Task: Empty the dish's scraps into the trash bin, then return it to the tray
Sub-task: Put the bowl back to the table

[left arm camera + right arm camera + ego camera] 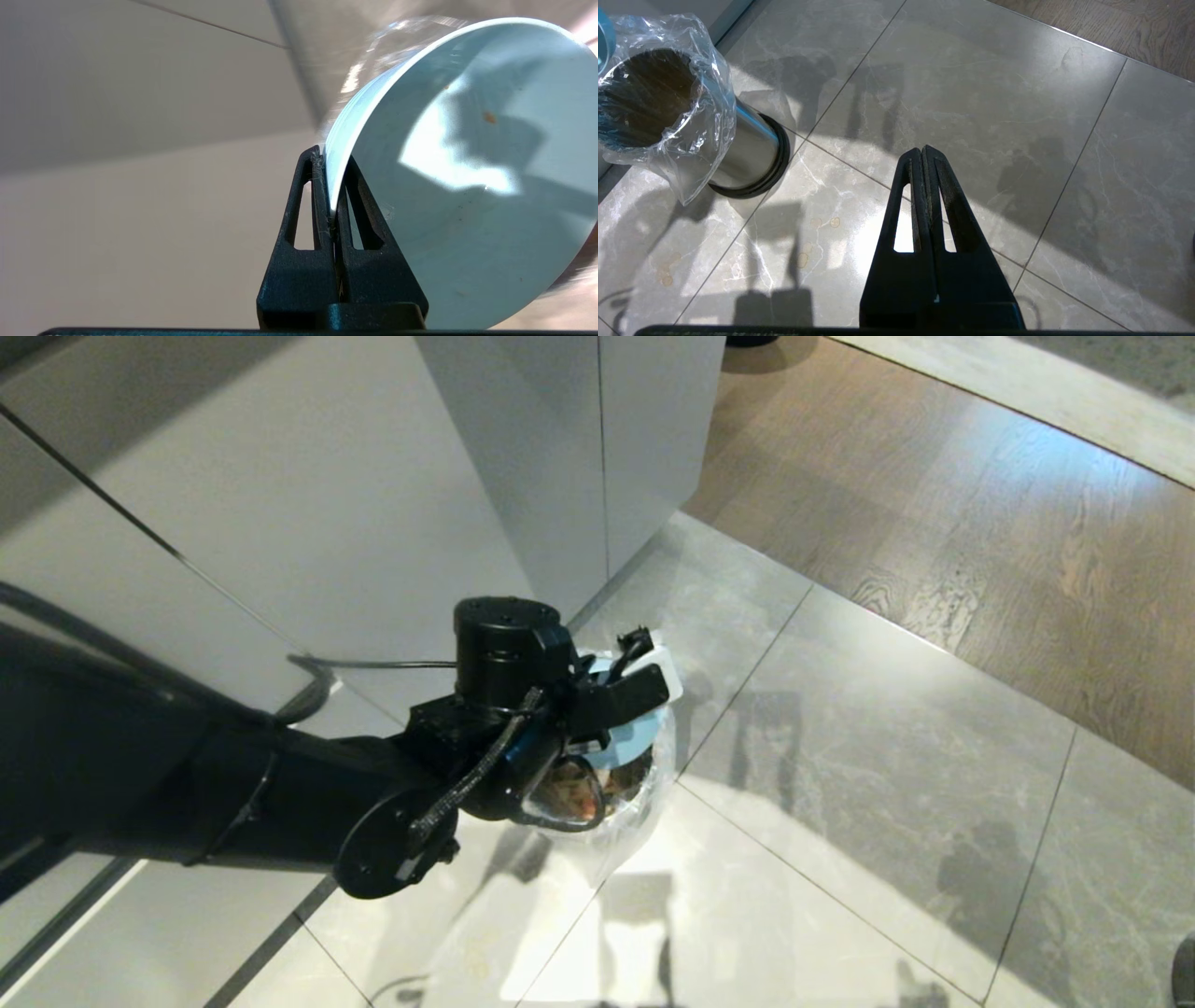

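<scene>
A: Bowl first: where is the small round pale-blue dish [467, 186] sitting at this moment?

B: Tipped steeply on edge, directly over the mouth of the small shiny metal trash bin [738, 140] lined with crinkled clear plastic. The left gripper [329, 186] has its two black fingers pressed together on the rim, one inside the wall and one outside, so the dish stands out beyond the fingertips.

A: How would you expect it to handle?

B: Light and stiff, I'd judge, with a smooth glazed-looking inside, so probably slippery. A thin rim pinch like this could let it swivel between the fingers. The rim is the only sensible hold; the wall is too wide and curved.

A: Anything left in it?

B: One tiny orange fleck [489, 117] clings to the inside; otherwise it looks clean. Brownish-orange scraps [574, 793] show down in the bin, below the claw.

A: And the other arm?

B: The right gripper [924, 151] hangs over the grey marble floor tiles [971, 93], fingers closed on nothing, the bin off to one side of it. No tray is in view.
</scene>
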